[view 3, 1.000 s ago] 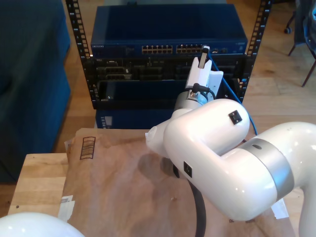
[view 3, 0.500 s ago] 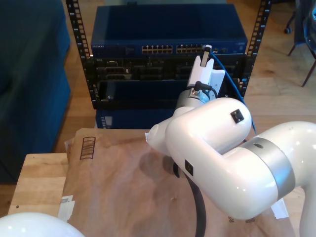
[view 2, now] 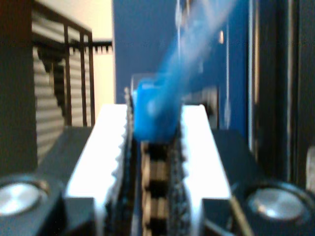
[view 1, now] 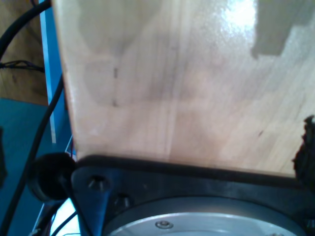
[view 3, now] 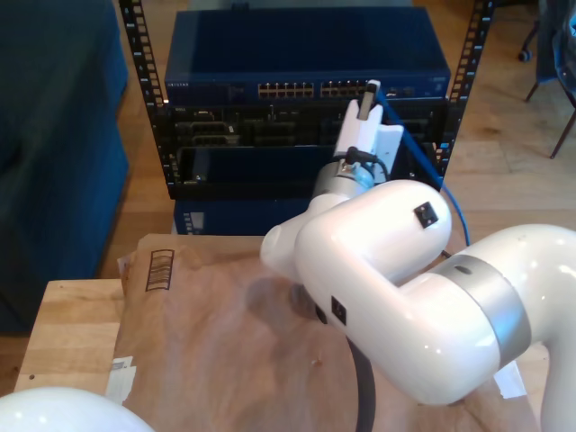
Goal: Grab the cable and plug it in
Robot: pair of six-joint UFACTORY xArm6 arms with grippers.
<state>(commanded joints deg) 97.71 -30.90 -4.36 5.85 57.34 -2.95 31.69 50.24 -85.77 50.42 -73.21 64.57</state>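
Wooden floor point(view 3: 504, 162) behind a black rack point(view 3: 135, 54) — dark blue upholstery point(view 3: 54, 135) on the exterior view's left

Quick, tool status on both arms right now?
My first gripper: open, holding nothing.
My second gripper: closed on the cable, at the switch ports.

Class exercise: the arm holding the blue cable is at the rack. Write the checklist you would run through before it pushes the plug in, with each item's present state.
1. Cable held between the fingers of my second gripper: ok.
2. Plug at the switch's port row: ok.
3. Plug aligned with one port: cannot tell, the second wrist view is blurred.
4. Cable trailing free behind the arm: ok.
5. Target port vacant: cannot tell.
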